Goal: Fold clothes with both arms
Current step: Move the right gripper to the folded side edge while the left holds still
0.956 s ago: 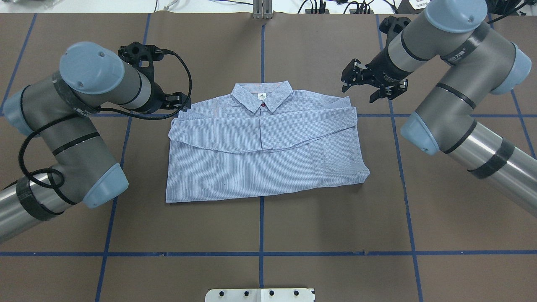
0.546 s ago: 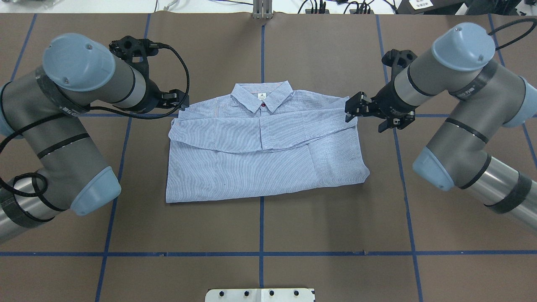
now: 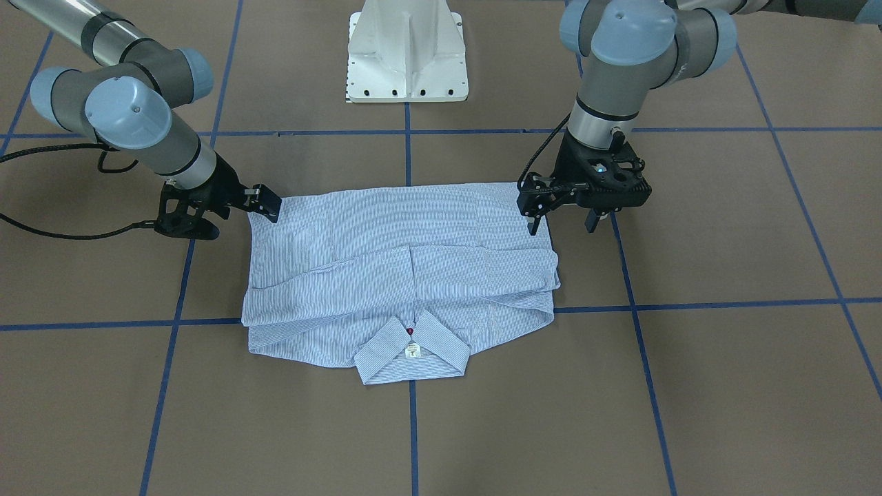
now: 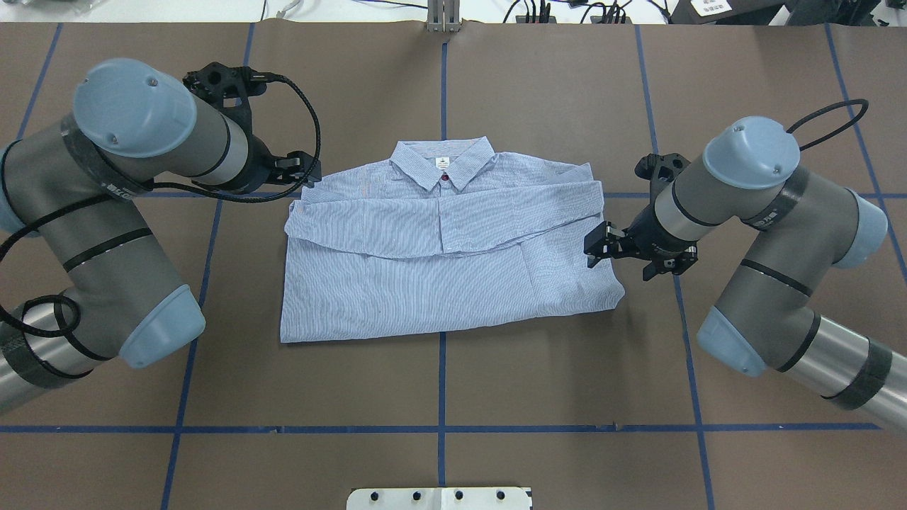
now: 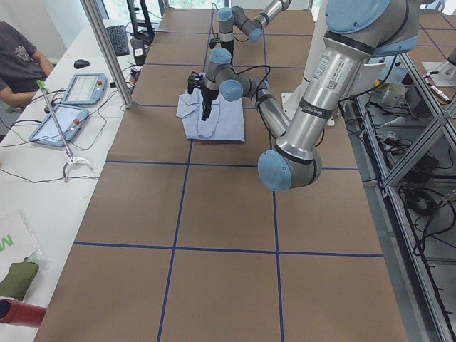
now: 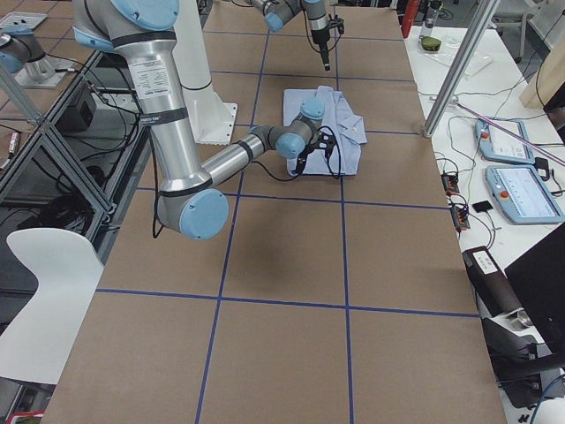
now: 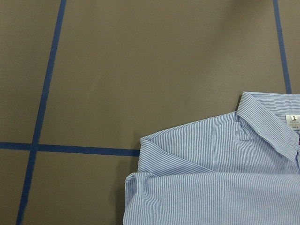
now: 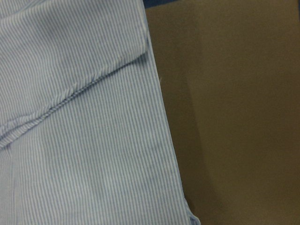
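The striped light-blue shirt lies flat on the brown table, folded to a rectangle with both sleeves across the chest. Its collar and white label face away from the robot. It also shows in the front view, the left wrist view and the right wrist view. My left gripper is open and empty, raised over the shirt's left edge. My right gripper is open and empty, low at the shirt's right edge. Neither wrist view shows fingers.
The white pedestal base stands at the robot's side of the table. Blue tape lines cross the brown table cover. A side bench with tablets and cables runs along the far edge.
My right gripper has moved toward the robot along the shirt's right edge, from beside the collar end to the lower side, and stays open. My left arm has shifted only slightly.
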`<act>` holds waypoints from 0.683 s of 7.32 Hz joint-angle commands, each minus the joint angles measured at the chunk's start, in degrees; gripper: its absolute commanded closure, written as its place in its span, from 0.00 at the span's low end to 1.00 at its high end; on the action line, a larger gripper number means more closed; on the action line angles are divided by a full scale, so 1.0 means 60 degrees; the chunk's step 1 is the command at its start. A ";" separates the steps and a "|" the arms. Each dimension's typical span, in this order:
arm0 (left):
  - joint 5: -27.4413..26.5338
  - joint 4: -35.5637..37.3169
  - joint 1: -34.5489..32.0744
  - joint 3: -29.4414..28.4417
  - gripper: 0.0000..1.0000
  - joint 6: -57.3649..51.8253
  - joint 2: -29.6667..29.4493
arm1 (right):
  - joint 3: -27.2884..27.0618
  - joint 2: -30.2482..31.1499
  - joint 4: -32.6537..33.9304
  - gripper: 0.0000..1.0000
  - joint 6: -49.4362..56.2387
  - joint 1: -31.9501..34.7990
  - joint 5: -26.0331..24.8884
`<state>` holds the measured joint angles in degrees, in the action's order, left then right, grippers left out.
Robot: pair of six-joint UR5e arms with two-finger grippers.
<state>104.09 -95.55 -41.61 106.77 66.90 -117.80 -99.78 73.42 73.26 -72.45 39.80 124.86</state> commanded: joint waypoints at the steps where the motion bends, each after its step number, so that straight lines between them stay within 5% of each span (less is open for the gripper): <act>1: -0.0034 -0.0012 0.0007 -0.0026 0.00 0.0056 0.0005 | 0.0105 -0.0063 -0.0008 0.03 0.0078 -0.0363 -0.0140; 5: -0.0020 -0.0027 0.0007 -0.0041 0.00 0.0041 0.0019 | 0.0091 -0.0137 -0.0009 0.63 0.0078 -0.0233 -0.0112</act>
<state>103.97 -95.71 -41.57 106.56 67.21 -117.72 -99.18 72.66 73.21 -71.99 37.98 124.00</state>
